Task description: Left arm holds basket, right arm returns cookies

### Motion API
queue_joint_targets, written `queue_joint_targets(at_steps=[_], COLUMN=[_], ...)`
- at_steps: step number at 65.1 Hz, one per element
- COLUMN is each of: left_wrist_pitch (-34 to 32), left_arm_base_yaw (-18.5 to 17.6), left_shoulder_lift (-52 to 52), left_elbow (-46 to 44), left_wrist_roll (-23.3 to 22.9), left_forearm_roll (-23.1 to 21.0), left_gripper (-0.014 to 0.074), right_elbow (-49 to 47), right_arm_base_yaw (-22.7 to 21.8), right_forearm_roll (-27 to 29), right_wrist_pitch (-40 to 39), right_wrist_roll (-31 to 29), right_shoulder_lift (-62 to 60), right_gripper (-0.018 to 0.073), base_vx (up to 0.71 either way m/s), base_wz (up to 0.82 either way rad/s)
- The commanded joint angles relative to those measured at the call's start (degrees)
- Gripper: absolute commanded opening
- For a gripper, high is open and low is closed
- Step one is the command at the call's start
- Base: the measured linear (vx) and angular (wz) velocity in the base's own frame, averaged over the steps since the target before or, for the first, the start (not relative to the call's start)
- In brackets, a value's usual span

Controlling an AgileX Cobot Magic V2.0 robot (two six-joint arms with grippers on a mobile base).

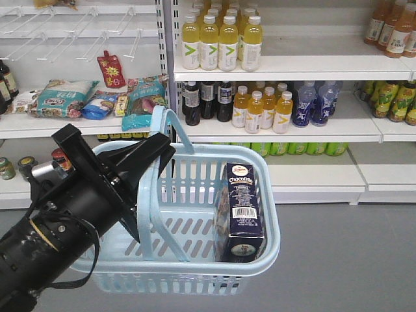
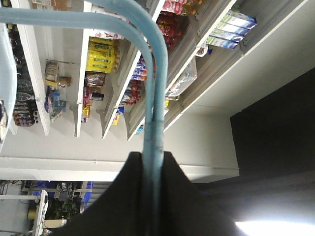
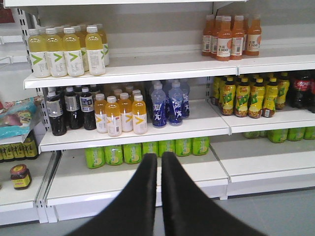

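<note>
The pale blue basket (image 1: pixel 268 252) hangs in front of the shelves, lifted by its two hoop handles (image 1: pixel 171 121). My left gripper (image 1: pixel 164 151) is shut on those handles. In the left wrist view the handles run straight between the two black fingers, with the gripper (image 2: pixel 153 156) clamped on them. The cookies (image 1: pixel 239 211), a dark navy "Chocofate" carton with a barcode, stand upright inside the basket at its right end. My right gripper (image 3: pixel 159 157) does not show in the front view. It faces the drink shelves, shut with nothing between its fingers.
White shelves (image 1: pixel 279 65) carry yellow drink bottles (image 1: pixel 221 42), dark and blue bottles and green packs (image 3: pixel 147 150). Snack bags (image 1: pixel 65 97) lie on the left shelf with small jars on the shelf below. Grey floor (image 1: pixel 351 260) lies below.
</note>
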Motion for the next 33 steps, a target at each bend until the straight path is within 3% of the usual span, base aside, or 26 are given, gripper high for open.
queue_joint_targets(at_steps=[1, 33], left_wrist_pitch=[-7.84, -7.84], left_arm_base_yaw=[-0.44, -0.44], left_shoulder_lift=[-1.84, -1.84], left_elbow=[-1.74, -1.74], left_wrist_roll=[-0.27, -0.27], left_forearm_roll=[-0.40, -0.40], left_gripper=[-0.0003, -0.0003], right_elbow=[0.91, 0.91], right_arm_base_yaw=[-0.24, -0.24], right_forearm_roll=[-0.35, -0.35], right_wrist_pitch=[-4.12, -4.12], right_wrist_roll=[-0.31, -0.31], right_shoulder_lift=[-0.50, -0.50], right_gripper=[-0.0006, -0.0006], base_vx=[0.48, 0.45], base_wz=[0.01, -0.01])
